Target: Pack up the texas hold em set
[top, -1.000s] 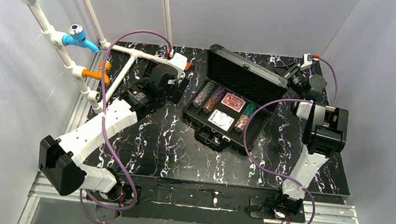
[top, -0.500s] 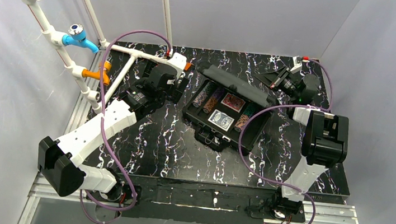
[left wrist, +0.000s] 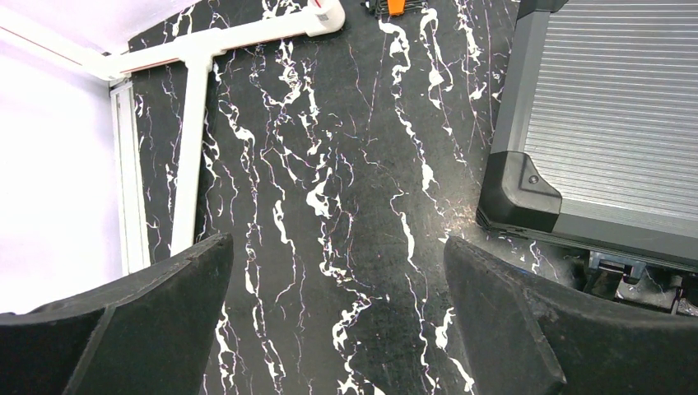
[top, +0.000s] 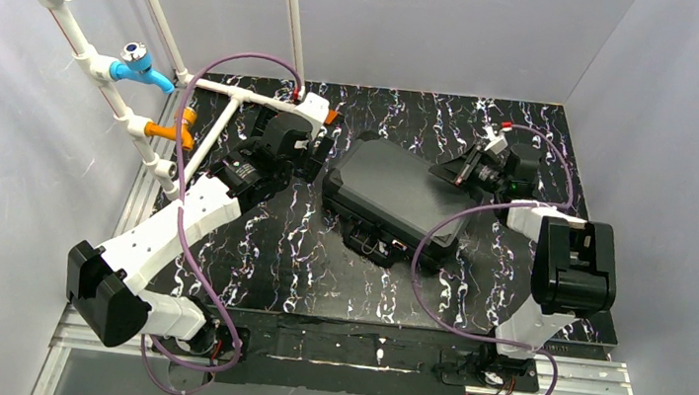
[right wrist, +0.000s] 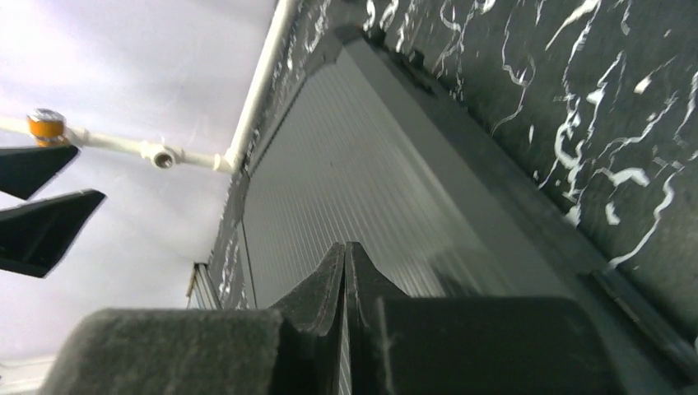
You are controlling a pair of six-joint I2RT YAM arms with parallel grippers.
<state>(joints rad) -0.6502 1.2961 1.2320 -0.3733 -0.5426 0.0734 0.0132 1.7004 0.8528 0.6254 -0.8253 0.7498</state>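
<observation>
Black marbled table [top: 317,273], closed briefcase [top: 388,190] under closed right tool [top: 450,172], beside wide-spread left tool [top: 318,157].

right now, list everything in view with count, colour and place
briefcase: one, black, closed, mid-table
table: one, black with white veins, under everything
pipe frame: one, white, far left corner
blue fitting: one, blue, on the frame
orange fittings: at least two, orange, on the frame
cables: two, purple, one along each arm
left tool: one, black, open, over bare table left of the briefcase
right tool: one, black, shut, at the briefcase lid's far right
</observation>
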